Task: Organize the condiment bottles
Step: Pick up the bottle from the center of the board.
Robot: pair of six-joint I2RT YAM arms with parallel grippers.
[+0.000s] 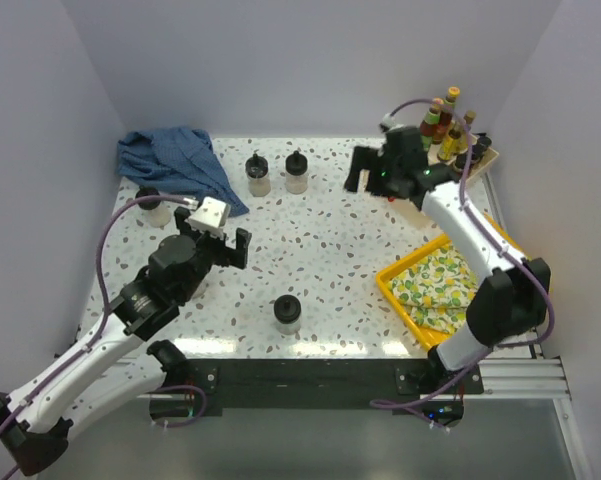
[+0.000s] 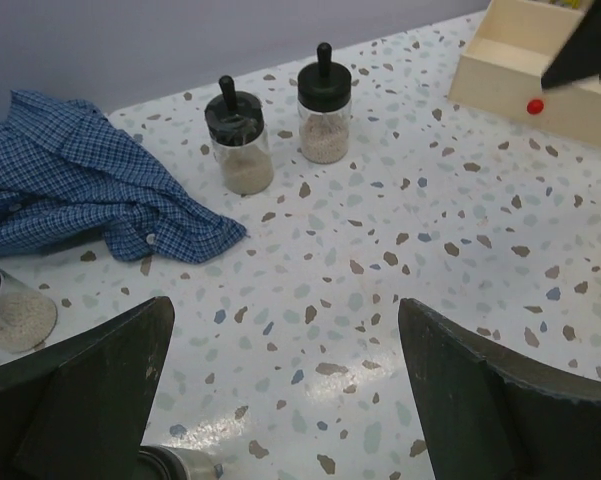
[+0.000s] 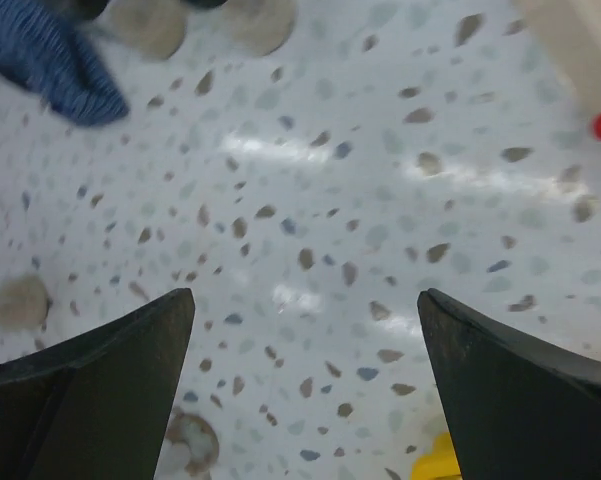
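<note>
speckled table (image 1: 330, 240) under both claws; blue cloth (image 2: 80, 190) ahead and left of the left gripper (image 2: 285, 305); beige tray (image 1: 485, 158) holding slim sauce bottles (image 1: 442, 118), just beside the right gripper (image 3: 305, 295); two black-lidded jars (image 2: 242, 155) ahead of the left gripper, well apart from it; both grippers spread wide, holding nothing

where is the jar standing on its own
Top view: the lone black-lidded jar stands near the front edge of the table, about midway across, left of the yellow tray.
</note>
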